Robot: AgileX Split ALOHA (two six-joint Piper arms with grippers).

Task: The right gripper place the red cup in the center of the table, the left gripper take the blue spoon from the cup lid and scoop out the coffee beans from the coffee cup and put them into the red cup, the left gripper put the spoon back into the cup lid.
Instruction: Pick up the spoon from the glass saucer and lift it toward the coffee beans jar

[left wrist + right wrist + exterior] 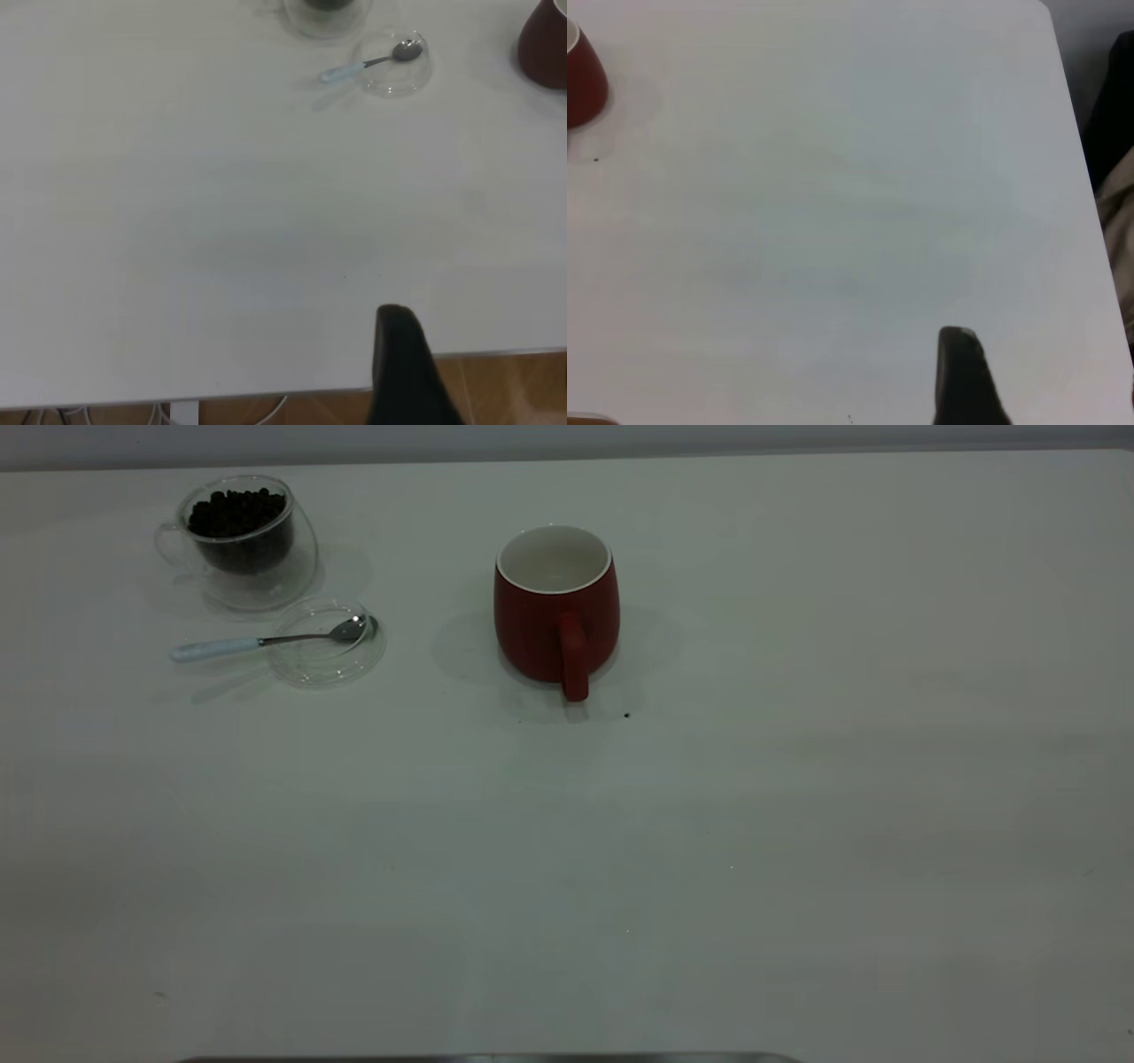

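Near the far left corner of the surface (797, 824) stands one glass cup (244, 540), filled close to the brim with beans (237, 512), too many to count. Just beside it, toward the near edge, lies one clear lid (326, 646) with one spoon (266, 640) resting across it: the metal bowl sits inside the lid, and the pale blue handle sticks out over the rim toward the left edge. One red cup (556, 611) stands upright about midway between the left and right edges, toward the far edge, well apart from the glass cup, its handle turned toward the near edge and its white inside bare. A single dark speck (626, 715) lies just beside that handle.

From where I stand neither arm reaches over the things. Each wrist view shows only one dark finger: the left gripper (403, 363) hangs by the near edge, and the right gripper (964, 376) is over bare surface, well away from the red cup. The left set of jaws stands open, the right part open.

The spoon looks light, stiff and slippery at its metal neck; I would take it by the blue handle, where it overhangs the lid. The lid and glass cup look fragile and easily nudged. The red cup seems heavier and steady.
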